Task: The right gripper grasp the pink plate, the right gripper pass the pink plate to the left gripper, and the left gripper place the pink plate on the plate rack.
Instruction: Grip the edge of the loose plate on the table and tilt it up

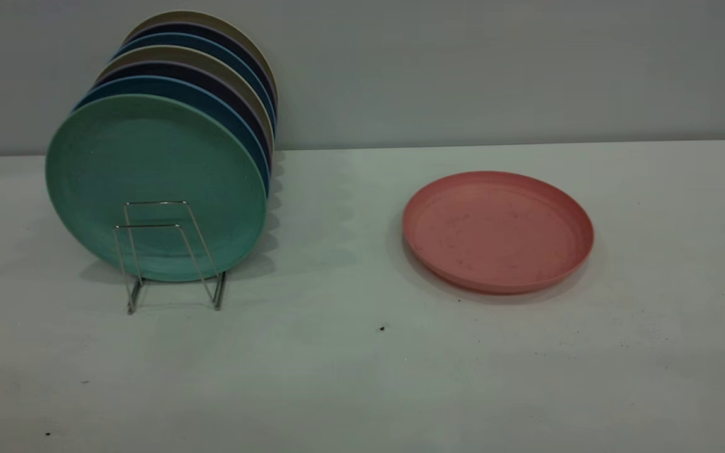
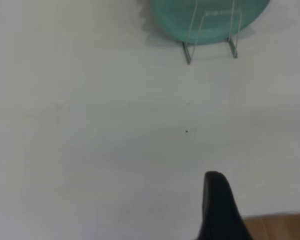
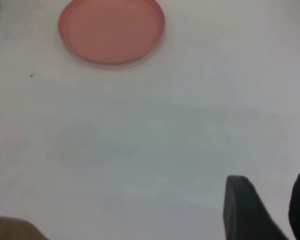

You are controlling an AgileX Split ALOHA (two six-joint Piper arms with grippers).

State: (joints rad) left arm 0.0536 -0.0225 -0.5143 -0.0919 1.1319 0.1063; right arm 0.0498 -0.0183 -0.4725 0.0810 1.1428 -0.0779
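Observation:
The pink plate lies flat on the white table, right of centre; it also shows far off in the right wrist view. The plate rack stands at the left and holds several upright plates, with a teal-green plate at the front. Its two front loops are free. My right gripper is open and empty over bare table, far from the pink plate. Of my left gripper only one black finger shows, well short of the rack. Neither gripper appears in the exterior view.
The white table has bare surface between the rack and the pink plate and in front of both. A grey wall runs behind it. A wooden floor strip shows past the table's edge near the left gripper.

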